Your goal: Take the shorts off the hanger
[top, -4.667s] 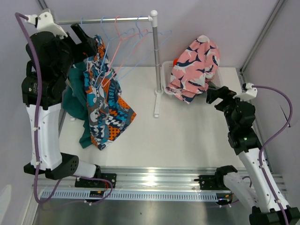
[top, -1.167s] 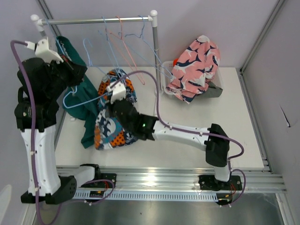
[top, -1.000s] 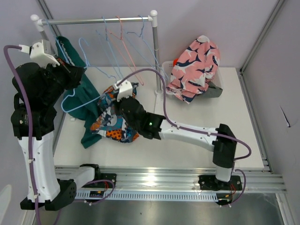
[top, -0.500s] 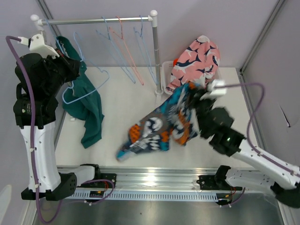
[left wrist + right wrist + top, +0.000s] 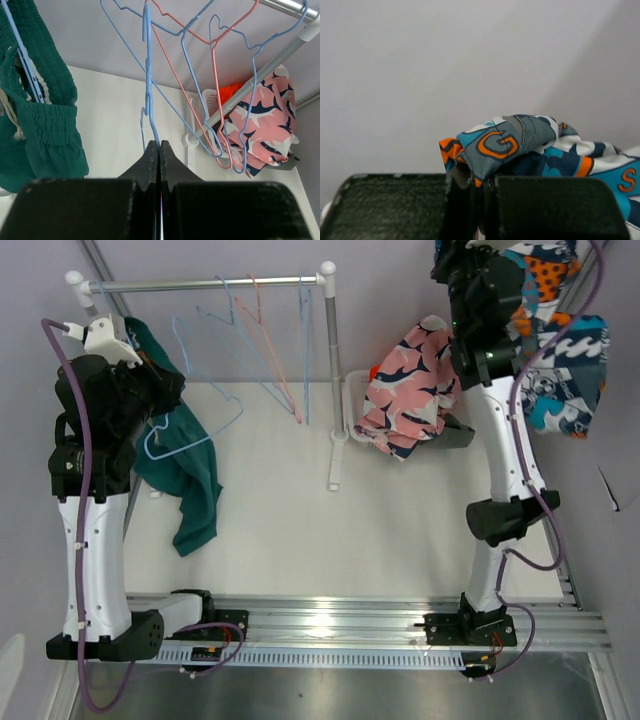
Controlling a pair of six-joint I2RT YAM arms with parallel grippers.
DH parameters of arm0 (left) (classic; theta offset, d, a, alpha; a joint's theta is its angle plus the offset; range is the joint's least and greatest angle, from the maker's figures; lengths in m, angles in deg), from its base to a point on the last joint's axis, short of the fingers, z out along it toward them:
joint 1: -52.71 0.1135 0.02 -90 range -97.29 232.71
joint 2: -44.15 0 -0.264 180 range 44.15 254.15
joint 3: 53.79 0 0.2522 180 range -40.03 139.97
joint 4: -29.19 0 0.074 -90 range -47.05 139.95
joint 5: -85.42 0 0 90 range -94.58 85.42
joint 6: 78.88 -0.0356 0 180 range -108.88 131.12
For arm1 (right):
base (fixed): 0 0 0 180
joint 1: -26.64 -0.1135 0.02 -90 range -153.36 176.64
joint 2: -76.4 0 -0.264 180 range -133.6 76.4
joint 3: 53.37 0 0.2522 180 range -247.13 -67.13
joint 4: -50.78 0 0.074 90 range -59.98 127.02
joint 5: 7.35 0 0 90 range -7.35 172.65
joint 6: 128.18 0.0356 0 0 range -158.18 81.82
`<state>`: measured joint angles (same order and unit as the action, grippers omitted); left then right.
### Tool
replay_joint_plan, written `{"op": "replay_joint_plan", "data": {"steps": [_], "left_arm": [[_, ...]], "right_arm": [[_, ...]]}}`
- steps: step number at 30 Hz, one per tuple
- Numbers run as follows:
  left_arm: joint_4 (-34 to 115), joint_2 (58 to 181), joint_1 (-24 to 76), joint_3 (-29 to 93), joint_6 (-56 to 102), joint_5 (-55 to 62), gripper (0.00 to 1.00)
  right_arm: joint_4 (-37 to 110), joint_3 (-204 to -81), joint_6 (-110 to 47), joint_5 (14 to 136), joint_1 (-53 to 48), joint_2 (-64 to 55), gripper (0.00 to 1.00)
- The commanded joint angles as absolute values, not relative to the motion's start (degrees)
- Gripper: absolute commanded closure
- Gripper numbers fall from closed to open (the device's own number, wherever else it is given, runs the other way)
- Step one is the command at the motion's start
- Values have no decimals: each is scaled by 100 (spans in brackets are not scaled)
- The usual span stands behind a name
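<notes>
My right gripper is shut on a fold of the blue-orange-white print shorts. It holds them high in the air at the far right, where they dangle beyond the table edge. At the left, my left gripper is shut on the wire of an empty blue hanger, which hangs out from that arm. Teal shorts hang on another blue hanger at the rail's left end. Pink printed shorts lie piled over a white basket, with a bit of orange cloth behind them.
A metal rail on a white post carries several empty blue and pink hangers. The right arm stands tall beside the basket. The post's foot rests on the white table.
The right arm has swung up and to the far right, lifting the print shorts from low over the table to high in the air. The left arm has closed its gripper on the blue hanger.
</notes>
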<state>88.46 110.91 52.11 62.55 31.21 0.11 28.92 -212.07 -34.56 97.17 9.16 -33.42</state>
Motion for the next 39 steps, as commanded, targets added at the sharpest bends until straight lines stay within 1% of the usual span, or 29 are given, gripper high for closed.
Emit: {"op": "replay_joint_plan", "data": {"steps": [1, 3, 4, 8, 10, 11, 12, 13, 15, 16, 17, 19, 20, 22, 23, 25, 26, 27, 30, 31, 32, 34, 36, 39], "left_arm": [[8390, 11059, 5253, 6263, 3142, 254, 100], [8356, 11016, 5253, 6166, 3133, 315, 100], [8286, 10989, 5253, 6105, 3133, 342, 100], [8162, 10875, 5253, 5754, 3107, 351, 100], [8136, 10875, 5253, 5717, 3107, 324, 100], [8136, 10910, 5253, 5717, 3116, 333, 100], [8127, 10919, 5253, 5726, 3116, 342, 100], [8127, 10919, 5253, 5717, 3124, 342, 100], [8109, 10919, 5253, 5709, 3142, 342, 100], [8109, 10928, 5253, 5717, 3151, 325, 100], [8109, 10928, 5253, 5717, 3168, 324, 100], [8109, 10980, 5253, 5717, 3186, 298, 100], [8109, 10998, 5253, 5726, 3203, 289, 100], [8118, 11041, 5253, 5761, 3212, 219, 100], [8135, 11068, 5253, 5779, 3204, 201, 100], [8223, 11173, 5253, 5998, 3177, 105, 100], [8267, 11217, 5253, 6068, 3134, 70, 100], [8320, 11279, 5253, 6208, 3107, 52, 100], [8495, 11507, 5253, 6552, 3037, -88, 100], [8505, 11569, 5253, 6605, 3037, -106, 100], [8531, 11682, 5253, 6823, 3019, -132, 100], [8557, 11832, 5253, 6956, 3019, -168, 100], [8654, 12103, 5253, 7334, 3036, -168, 100], [8707, 12403, 5253, 7746, 3115, -37, 100]], "right_arm": [[3908, -21567, -3281, 9125, 862, -3584, 100], [4778, -21313, -3352, 9249, 888, -3636, 100], [4922, -21364, -3231, 9310, 993, -3698, 100], [4854, -21908, -2729, 9241, 1161, -4278, 100], [4853, -21525, -2745, 9232, 1074, -4235, 100], [4975, -21209, -2789, 9328, 1030, -4034, 100], [5089, -20814, -2859, 9398, 986, -3884, 100], [5256, -19766, -2938, 9495, 959, -3700, 100], [5783, -18602, -2983, 9862, 906, -3129, 100], [5941, -17438, -2914, 10004, 897, -2953, 100], [6308, -16852, -2695, 10101, 915, -2777, 100], [6548, -15797, -2457, 10277, 906, -2390, 100], [6697, -14904, -2317, 10313, 889, -2310, 100], [6803, -14152, -1860, 10392, 880, -2143, 100], [6874, -13583, -1754, 10392, 862, -2108, 100], [6848, -13201, -1507, 10488, 836, -1967, 100], [6605, -13077, -1437, 10489, 827, -1915, 96], [6393, -13102, -1315, 10489, 836, -1853, 73], [5366, -13461, -1313, 10637, 801, -1599, 9], [5111, -13550, -1357, 10751, 766, -1389, 1], [4777, -13603, -1418, 10857, 739, -1248, 1], [4616, -13542, -1637, 10998, 626, -879, 1], [4511, -13289, -1787, 11253, 494, -185, 1], [4501, -12893, -1911, 11271, 300, 834, 1]]}}
